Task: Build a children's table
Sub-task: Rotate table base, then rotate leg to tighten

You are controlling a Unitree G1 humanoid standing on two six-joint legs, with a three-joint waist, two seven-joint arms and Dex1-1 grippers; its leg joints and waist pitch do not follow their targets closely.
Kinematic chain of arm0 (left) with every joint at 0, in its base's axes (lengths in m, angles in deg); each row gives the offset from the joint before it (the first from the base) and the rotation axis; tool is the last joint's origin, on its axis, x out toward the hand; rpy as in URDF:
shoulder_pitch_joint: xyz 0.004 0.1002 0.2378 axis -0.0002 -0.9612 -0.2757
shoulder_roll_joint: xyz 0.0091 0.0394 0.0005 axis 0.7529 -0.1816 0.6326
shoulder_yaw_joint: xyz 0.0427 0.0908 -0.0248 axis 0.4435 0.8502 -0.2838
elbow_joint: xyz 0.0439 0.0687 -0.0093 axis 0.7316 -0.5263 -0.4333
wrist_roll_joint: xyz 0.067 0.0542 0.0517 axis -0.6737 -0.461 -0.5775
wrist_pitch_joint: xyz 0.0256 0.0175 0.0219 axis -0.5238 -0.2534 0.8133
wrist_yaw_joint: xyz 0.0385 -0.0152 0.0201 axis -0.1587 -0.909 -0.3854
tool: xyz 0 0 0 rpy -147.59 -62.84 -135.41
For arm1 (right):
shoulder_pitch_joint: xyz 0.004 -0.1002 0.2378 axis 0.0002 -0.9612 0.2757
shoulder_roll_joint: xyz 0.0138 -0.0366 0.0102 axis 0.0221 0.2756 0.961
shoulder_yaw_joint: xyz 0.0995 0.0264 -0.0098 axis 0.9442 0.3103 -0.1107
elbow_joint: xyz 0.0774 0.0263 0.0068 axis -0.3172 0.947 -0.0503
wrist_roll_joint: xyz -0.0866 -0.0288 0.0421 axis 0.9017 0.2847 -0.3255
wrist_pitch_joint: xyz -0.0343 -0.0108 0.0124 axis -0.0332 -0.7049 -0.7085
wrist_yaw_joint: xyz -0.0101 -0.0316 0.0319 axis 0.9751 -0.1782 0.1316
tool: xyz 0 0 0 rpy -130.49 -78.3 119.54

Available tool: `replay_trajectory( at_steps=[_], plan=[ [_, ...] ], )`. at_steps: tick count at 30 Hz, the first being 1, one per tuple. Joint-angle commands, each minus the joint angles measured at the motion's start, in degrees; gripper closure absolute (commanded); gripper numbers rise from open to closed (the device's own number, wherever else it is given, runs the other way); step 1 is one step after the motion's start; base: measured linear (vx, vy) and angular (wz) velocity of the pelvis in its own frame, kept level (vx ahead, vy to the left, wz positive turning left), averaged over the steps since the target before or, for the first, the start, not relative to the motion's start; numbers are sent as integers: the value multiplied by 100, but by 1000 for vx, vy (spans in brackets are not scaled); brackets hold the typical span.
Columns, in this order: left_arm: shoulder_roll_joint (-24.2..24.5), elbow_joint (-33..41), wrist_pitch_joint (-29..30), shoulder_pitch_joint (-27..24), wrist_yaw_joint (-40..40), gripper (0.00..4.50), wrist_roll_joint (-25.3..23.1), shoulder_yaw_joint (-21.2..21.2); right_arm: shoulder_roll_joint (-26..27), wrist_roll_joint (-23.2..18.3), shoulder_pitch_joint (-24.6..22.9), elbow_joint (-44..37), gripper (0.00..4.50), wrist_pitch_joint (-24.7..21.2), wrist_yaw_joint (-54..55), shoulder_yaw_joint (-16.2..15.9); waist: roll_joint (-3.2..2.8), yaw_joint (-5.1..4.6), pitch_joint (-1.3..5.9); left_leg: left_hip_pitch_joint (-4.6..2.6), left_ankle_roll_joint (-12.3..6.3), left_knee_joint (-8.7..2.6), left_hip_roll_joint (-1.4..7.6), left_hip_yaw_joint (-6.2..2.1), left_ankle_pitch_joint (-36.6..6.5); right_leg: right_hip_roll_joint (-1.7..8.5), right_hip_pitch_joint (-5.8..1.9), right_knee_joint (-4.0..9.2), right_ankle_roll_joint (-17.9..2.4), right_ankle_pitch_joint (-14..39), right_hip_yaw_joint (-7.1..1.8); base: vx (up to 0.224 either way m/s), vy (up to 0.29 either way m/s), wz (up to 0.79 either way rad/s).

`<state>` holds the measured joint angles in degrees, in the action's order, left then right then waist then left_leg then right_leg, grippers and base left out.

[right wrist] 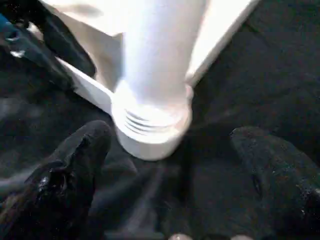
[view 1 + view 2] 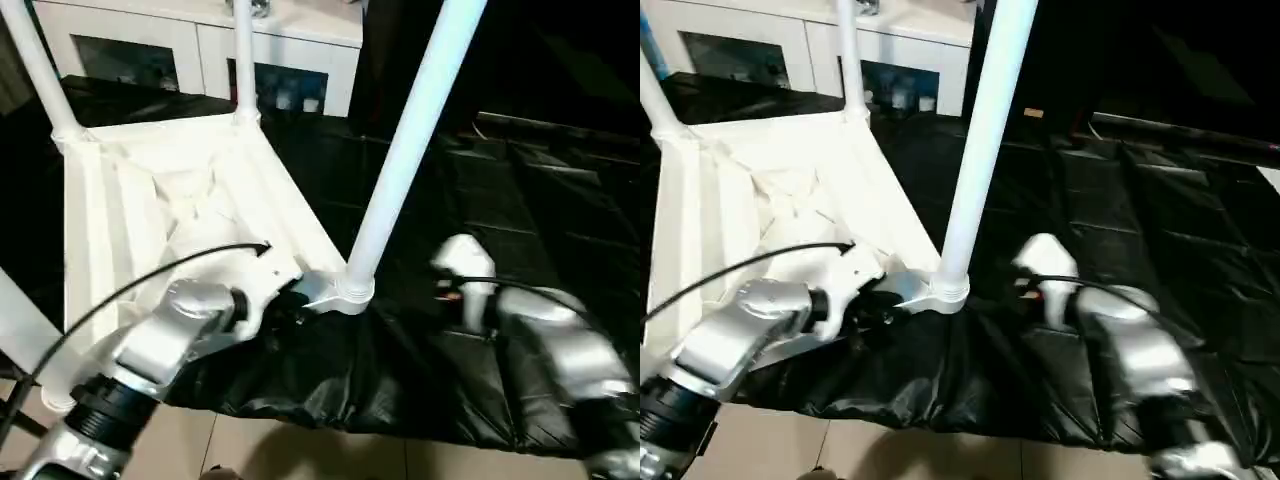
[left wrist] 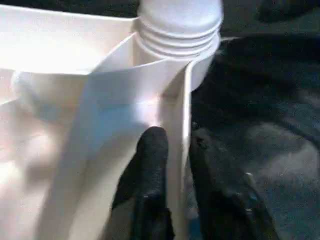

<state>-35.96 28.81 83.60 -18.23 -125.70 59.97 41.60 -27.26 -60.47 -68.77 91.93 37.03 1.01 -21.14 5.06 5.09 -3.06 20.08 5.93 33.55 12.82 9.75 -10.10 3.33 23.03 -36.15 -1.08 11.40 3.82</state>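
Observation:
The children's table lies upside down on a black sheet, its ribbed white top (image 2: 180,190) facing up and its tube legs standing up from the corners. The nearest leg (image 2: 410,150) rises from a round corner socket (image 2: 345,295). My left gripper (image 3: 175,137) is closed across the thin rim wall (image 3: 181,115) just beside that socket, one black finger (image 3: 150,165) on each side. My right gripper (image 1: 172,137) is open, its fingers (image 1: 75,160) spread wide in front of the socket's base (image 1: 150,130) and not touching it.
More legs stand at the far corners (image 2: 40,70) (image 2: 243,55), and another crosses the near left (image 2: 25,330). A white cabinet with glass doors (image 2: 200,45) is behind. The crumpled black sheet (image 2: 480,200) covers the ground, with pale floor tiles (image 2: 300,450) at its near edge.

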Motion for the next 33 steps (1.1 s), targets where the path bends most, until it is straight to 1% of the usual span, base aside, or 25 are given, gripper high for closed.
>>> replay_trajectory(
  at_steps=[1,3,4,5,6,7,8,9,12,14,15,17,18,19,20,21,22,23,25,26,28,29,31,32,33],
  plan=[
    [133,-258,-31,-32,-80,383,-75,-68,5,39,104,85,0,37,-29,-22,-13,11,312,7,-38,-383,46,6,-1294,377,-256,530,-744,1615,-264,0,0,0],
    [302,-460,-185,-17,-261,406,-78,-99,138,28,250,176,0,46,-115,-124,15,-6,305,20,-41,-395,35,1,-1273,384,-260,511,-727,1695,-263,0,0,0],
    [342,-626,-289,18,-359,411,-88,-85,203,29,333,278,0,88,-199,-192,91,-28,302,40,-53,-395,31,9,-1270,384,-268,532,-676,1821,-257,0,0,0],
    [356,-682,-327,34,-380,416,-116,-58,217,41,353,313,0,109,-215,-215,48,-18,297,25,-24,-401,39,-3,-1295,411,-256,544,-582,2073,-260,0,0,0],
    [426,-708,-391,41,-408,426,-205,24,227,51,356,322,0,109,-228,-245,60,-30,286,17,-1,-404,54,-4,-1329,419,-241,561,-538,2150,-267,0,0,0],
    [473,-683,-397,31,-441,446,-232,65,242,42,349,314,0,102,-224,-251,33,-14,285,1,12,-409,57,-11,-1359,420,-230,563,-529,2172,-269,0,0,0],
    [510,-611,-350,39,-501,446,-205,86,254,2,355,297,0,82,-231,-230,37,-25,289,5,36,-415,60,-13,-1384,415,-232,552,-526,2123,-274,0,0,0],
    [521,-586,-338,53,-530,449,-199,99,263,-9,361,293,0,75,-229,-224,-12,-23,298,-6,72,-417,61,-12,-1426,411,-232,556,-563,2032,-279,0,0,0],
    [586,-578,-435,191,-785,450,-204,206,339,7,458,426,0,127,-151,-210,-102,-18,305,-51,114,-413,55,-6,-1546,384,-217,535,-716,1761,-285,0,0,0],
    [574,-673,-546,303,-856,450,-244,244,357,35,510,503,0,149,-126,-212,-86,-22,307,-44,115,-414,46,-1,-1539,375,-221,524,-786,1699,-279,0,0,0],
    [561,-757,-680,352,-900,450,-255,243,366,46,516,508,0,151,-168,-254,-170,0,322,-62,152,-411,55,-6,-1551,384,-225,521,-836,1560,-285,0,0,0],
    [514,-939,-958,414,-1021,450,-231,222,385,67,543,577,0,202,-266,-314,-107,-3,320,-35,135,-405,40,3,-1475,370,-248,501,-873,1390,-284,0,0,0],
    [504,-951,-1067,399,-1073,450,-208,215,387,83,540,594,0,210,-265,-328,-129,11,330,-39,132,-400,47,2,-1421,385,-256,483,-902,1309,-290,0,0,0],
    [453,-982,-1541,321,-1318,450,-65,174,394,137,525,654,0,231,-278,-395,-88,27,325,-32,107,-405,48,-1,-1384,395,-259,500,-904,1312,-282,0,0,0],
    [440,-962,-1688,282,-1406,450,3,155,393,148,509,648,0,223,-286,-420,-109,33,327,-27,119,-405,47,4,-1372,395,-263,488,-906,1307,-287,0,0,0],
    [440,-962,-1688,282,-1406,450,3,155,393,148,509,648,0,223,-286,-420,-120,42,336,-31,124,-402,57,2,-1344,400,-265,474,-931,1215,-285,0,0,0],
    [450,-876,-1697,227,-1441,450,64,132,427,143,491,604,0,214,-253,-430,-107,38,334,-28,126,-403,62,5,-1330,399,-265,469,-941,1181,-285,0,0,0],
    [471,-775,-1713,169,-1549,450,145,125,473,95,468,545,0,197,-287,-447,-59,43,331,-24,109,-405,62,11,-1302,400,-269,466,-935,1178,-284,0,0,0],
    [524,-676,-1730,120,-1648,450,196,122,516,67,456,507,30,170,-361,-509,-79,57,324,-24,96,-415,66,5,-1283,410,-261,454,-917,1264,-285,0,0,0],
    [557,-670,-1719,117,-1710,450,222,98,541,81,467,535,38,191,-398,-553,-64,54,322,-30,90,-413,72,9,-1288,409,-256,462,-910,1280,-288,0,0,0],
    [584,-706,-1742,128,-1791,450,264,57,604,107,513,636,50,243,-374,-569,-122,73,316,-41,113,-420,70,9,-1308,412,-244,461,-910,1294,-293,0,0,0],
    [614,-732,-1758,142,-1867,450,284,52,663,118,574,747,50,274,-349,-565,-123,75,315,-37,139,-425,68,7,-1355,413,-250,466,-900,1325,-292,0,0,0],
    [653,-838,-1818,182,-1921,450,225,78,809,99,742,1042,67,319,-316,-535,-137,65,320,-47,178,-430,69,1,-1448,416,-240,473,-910,1385,-289,0,0,0],
    [649,-975,-1953,207,-1952,450,149,93,872,137,856,1265,87,381,-314,-569,-148,56,322,-45,202,-426,60,0,-1473,415,-239,472,-964,1341,-288,0,0,0],
    [649,-993,-1971,210,-1956,450,140,95,878,149,870,1296,87,395,-310,-576,-149,59,321,-46,212,-428,66,0,-1487,418,-243,470,-964,1344,-289,0,0,0]
  ],
)
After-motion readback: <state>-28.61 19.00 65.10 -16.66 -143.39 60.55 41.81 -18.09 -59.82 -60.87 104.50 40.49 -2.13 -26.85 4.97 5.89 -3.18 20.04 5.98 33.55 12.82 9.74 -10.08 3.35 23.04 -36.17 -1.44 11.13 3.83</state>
